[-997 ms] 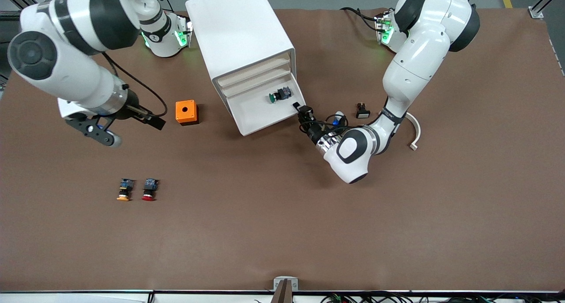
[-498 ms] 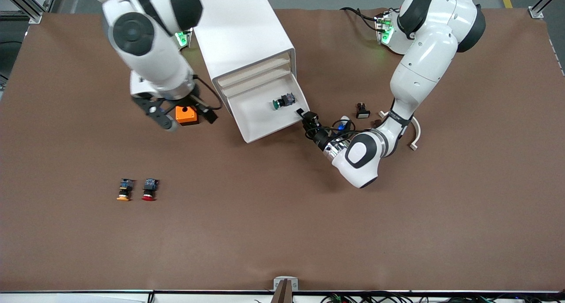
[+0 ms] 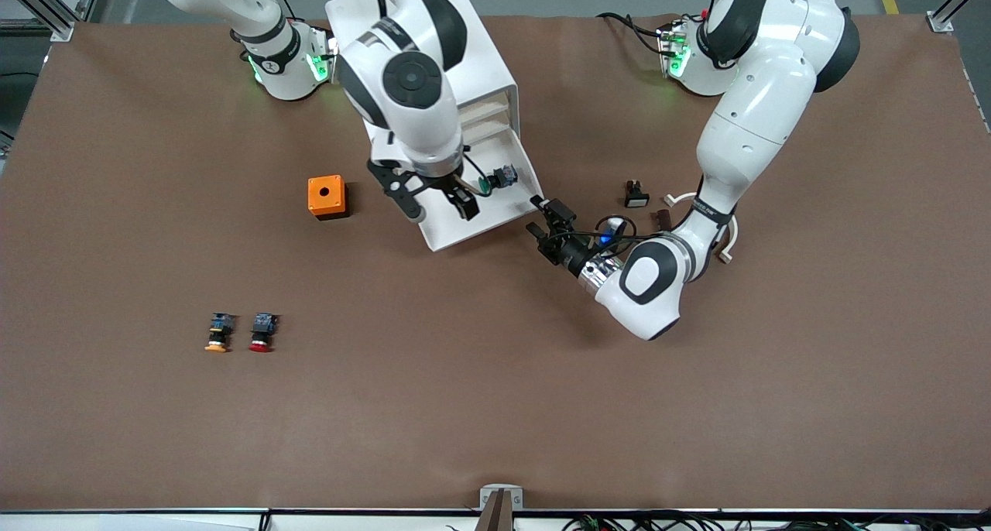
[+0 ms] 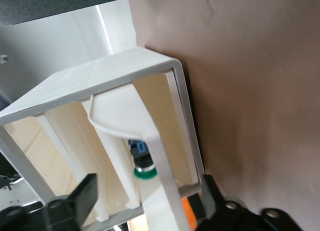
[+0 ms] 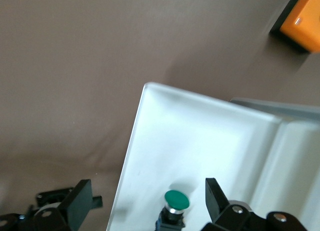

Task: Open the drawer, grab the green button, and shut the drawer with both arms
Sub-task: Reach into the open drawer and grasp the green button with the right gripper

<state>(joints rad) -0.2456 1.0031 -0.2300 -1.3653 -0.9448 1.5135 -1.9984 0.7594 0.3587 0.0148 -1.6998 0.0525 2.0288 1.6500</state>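
The lowest drawer (image 3: 495, 215) of the white cabinet (image 3: 480, 59) stands pulled out. The green-capped button (image 3: 499, 177) lies in its tray, toward the left arm's end. My right gripper (image 3: 440, 206) hangs over the open drawer, open and empty. In the right wrist view its fingers (image 5: 147, 201) stand wide on either side of the button (image 5: 176, 203), above the white tray (image 5: 200, 136). My left gripper (image 3: 536, 215) is open, low beside the drawer's front corner. In the left wrist view its fingers (image 4: 145, 198) straddle the drawer's front (image 4: 185, 116) without gripping; the button (image 4: 145, 171) shows inside.
An orange box (image 3: 326, 196) sits beside the cabinet toward the right arm's end. A red-capped button (image 3: 262, 334) and a yellow-capped one (image 3: 220, 334) lie nearer the front camera. A small black-and-white part (image 3: 636, 194) and a white curved piece (image 3: 729, 233) lie by the left arm.
My right arm has swung from its end of the table, past the orange box, to over the open drawer. My left gripper drew back a little and the drawer came out slightly.
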